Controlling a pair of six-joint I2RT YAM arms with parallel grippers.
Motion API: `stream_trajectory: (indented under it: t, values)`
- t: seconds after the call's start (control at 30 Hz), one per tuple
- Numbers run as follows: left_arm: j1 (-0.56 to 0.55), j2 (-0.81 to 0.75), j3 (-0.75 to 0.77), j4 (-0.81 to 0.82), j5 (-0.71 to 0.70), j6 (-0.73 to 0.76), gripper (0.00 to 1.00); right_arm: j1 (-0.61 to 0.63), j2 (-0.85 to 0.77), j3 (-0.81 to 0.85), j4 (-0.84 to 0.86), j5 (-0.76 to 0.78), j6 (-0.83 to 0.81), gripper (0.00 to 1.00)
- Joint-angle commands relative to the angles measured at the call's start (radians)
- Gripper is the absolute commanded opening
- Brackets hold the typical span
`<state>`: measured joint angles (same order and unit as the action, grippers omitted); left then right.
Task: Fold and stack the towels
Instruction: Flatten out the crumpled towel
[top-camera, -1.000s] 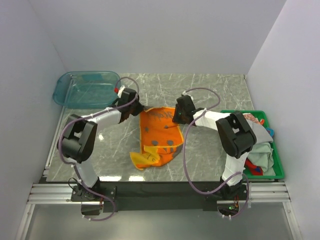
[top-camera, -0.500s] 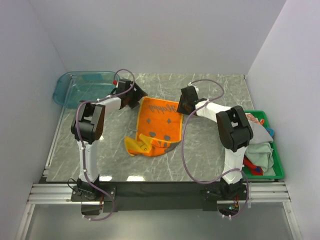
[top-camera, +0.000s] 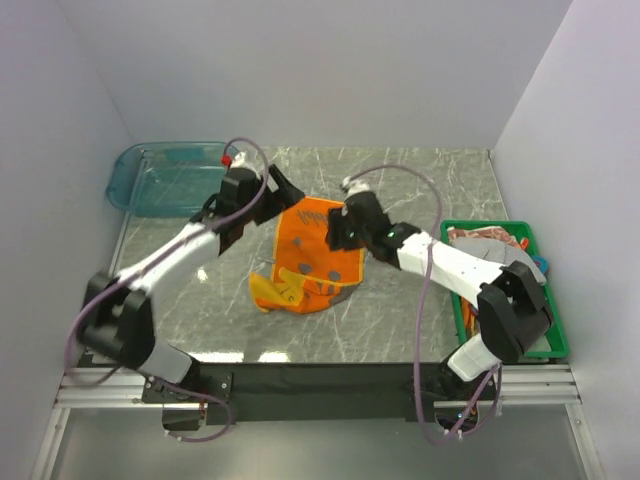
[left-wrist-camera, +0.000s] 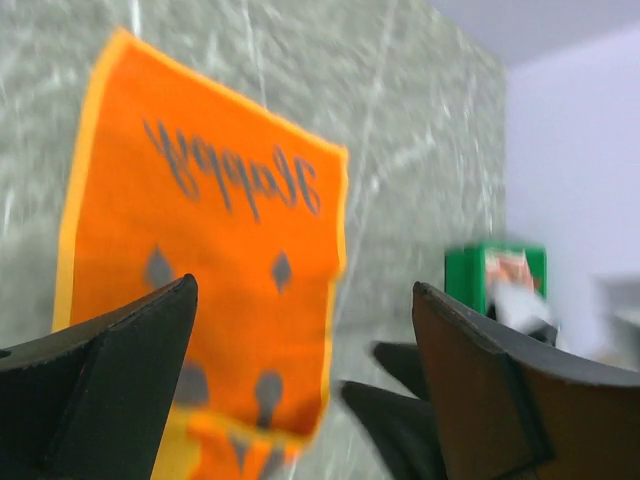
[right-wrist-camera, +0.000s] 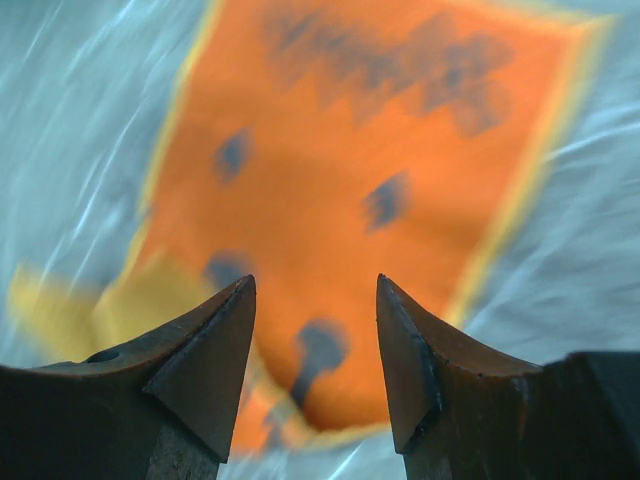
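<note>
An orange towel (top-camera: 318, 250) printed with grey shapes lies on the marble table. Its far half is flat and its near end (top-camera: 280, 290) is bunched, with yellow showing. My left gripper (top-camera: 284, 193) hovers at the towel's far left corner, open and empty; in its wrist view the towel (left-wrist-camera: 200, 250) lies below the jaws (left-wrist-camera: 303, 285). Above the towel's far right part, my right gripper (top-camera: 335, 233) is open with nothing in it (right-wrist-camera: 314, 280), the towel (right-wrist-camera: 380, 130) beneath. More towels (top-camera: 490, 243) are heaped in the green crate (top-camera: 455, 228), partly hidden by the right arm.
A clear teal tub (top-camera: 165, 178) sits at the far left corner of the table. The green crate runs along the right edge. White walls close in the back and both sides. The right gripper's dark fingers (left-wrist-camera: 400, 410) show in the left wrist view.
The far end of the orange towel was drawn back and laid flat. Both grippers have opened and let go of it; the right one has moved left over the towel.
</note>
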<state>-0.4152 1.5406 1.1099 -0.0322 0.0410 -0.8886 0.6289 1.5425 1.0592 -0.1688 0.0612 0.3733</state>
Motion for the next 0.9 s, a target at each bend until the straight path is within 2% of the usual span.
stream_trajectory:
  t: [0.0,0.13,0.3,0.47,0.6,0.67,0.77,0.8,0.83,0.87]
  values:
    - [-0.069,-0.198,-0.132,-0.127,-0.125,0.066,0.95,0.101,-0.033,-0.057,-0.052,-0.05,-0.042,0.59]
    - [-0.088,-0.4,-0.313,-0.233,-0.203,0.073,0.95,0.216,-0.016,-0.053,-0.014,-0.051,0.003,0.61]
    - [-0.085,-0.672,-0.465,-0.357,-0.299,0.053,0.98,0.313,0.08,0.06,-0.046,0.012,-0.019,0.68]
    - [-0.082,-0.792,-0.528,-0.463,-0.328,0.037,0.98,0.354,0.203,0.162,-0.087,0.066,-0.043,0.67]
    - [-0.082,-0.841,-0.539,-0.476,-0.317,0.03,0.97,0.379,0.267,0.231,-0.106,0.104,-0.054,0.62]
    - [-0.08,-0.844,-0.529,-0.48,-0.313,0.036,0.97,0.387,0.306,0.255,-0.121,0.14,-0.056,0.58]
    - [-0.082,-0.844,-0.501,-0.505,-0.314,0.05,0.97,0.388,0.33,0.282,-0.136,0.192,-0.051,0.37]
    - [-0.082,-0.853,-0.493,-0.514,-0.316,0.053,0.97,0.391,0.324,0.269,-0.121,0.193,-0.051,0.25]
    - [-0.08,-0.859,-0.493,-0.515,-0.319,0.057,0.96,0.391,0.317,0.259,-0.114,0.193,-0.05,0.21]
    - [-0.082,-0.869,-0.492,-0.515,-0.322,0.057,0.96,0.393,0.311,0.237,-0.106,0.193,-0.048,0.09]
